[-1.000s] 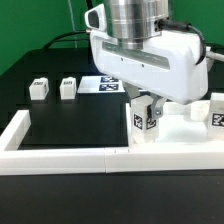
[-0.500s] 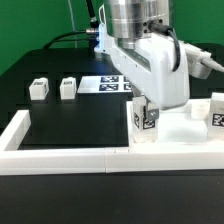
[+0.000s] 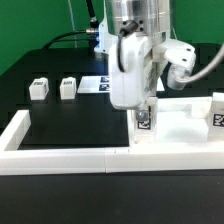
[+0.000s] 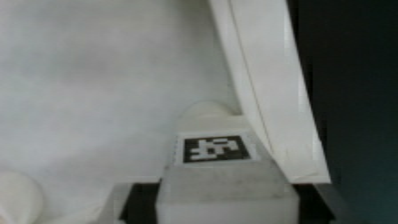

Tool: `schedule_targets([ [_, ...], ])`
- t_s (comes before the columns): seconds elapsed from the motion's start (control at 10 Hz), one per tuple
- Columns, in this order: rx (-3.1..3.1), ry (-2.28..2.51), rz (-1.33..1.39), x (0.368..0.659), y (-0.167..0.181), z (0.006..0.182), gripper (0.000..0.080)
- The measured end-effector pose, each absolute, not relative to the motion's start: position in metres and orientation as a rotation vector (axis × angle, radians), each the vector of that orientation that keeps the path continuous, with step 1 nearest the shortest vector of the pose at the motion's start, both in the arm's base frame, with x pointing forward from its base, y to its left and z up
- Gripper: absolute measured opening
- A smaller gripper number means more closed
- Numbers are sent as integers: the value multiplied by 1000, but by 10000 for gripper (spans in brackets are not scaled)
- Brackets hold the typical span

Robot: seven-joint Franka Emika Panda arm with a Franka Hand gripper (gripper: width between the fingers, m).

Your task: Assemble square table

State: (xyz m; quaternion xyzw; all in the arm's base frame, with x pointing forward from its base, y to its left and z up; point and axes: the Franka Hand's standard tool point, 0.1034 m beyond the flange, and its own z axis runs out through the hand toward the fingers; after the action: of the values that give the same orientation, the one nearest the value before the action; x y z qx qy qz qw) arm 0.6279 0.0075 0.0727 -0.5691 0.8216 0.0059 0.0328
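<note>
The square tabletop [image 3: 185,128], a white slab with a raised rim, lies at the exterior view's right. My gripper [image 3: 145,106] is shut on a white tagged leg [image 3: 145,123] that stands upright at the slab's near corner. In the wrist view the leg [image 4: 217,150] shows its tag between my dark fingers [image 4: 143,200], with the slab's surface [image 4: 89,100] and its rim [image 4: 267,80] beyond. Two loose legs [image 3: 39,89] [image 3: 68,88] lie on the black table at the left. Another tagged leg [image 3: 217,110] stands at the far right.
The marker board [image 3: 103,85] lies behind the arm. Long white fence bars run along the front [image 3: 70,156] and the left side [image 3: 17,130]. Cables hang behind the arm.
My wrist has turned about its vertical axis, so the gripper body now shows edge-on. The held leg stays at the same corner of the slab.
</note>
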Motion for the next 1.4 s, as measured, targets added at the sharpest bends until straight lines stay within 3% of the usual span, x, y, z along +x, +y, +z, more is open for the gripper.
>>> schedule_targets([
  [0.5,-1701,2577,-2,627,8,72,324],
  [0.6,-1703,2576,-2,627,8,72,507],
  [0.7,-1718,2564,-3,627,9,73,507],
  [0.8,-1787,2513,0,628,13,78,620],
  [1.1,-1930,2398,20,622,26,91,648],
  [1.4,-1931,2401,23,621,25,88,649],
])
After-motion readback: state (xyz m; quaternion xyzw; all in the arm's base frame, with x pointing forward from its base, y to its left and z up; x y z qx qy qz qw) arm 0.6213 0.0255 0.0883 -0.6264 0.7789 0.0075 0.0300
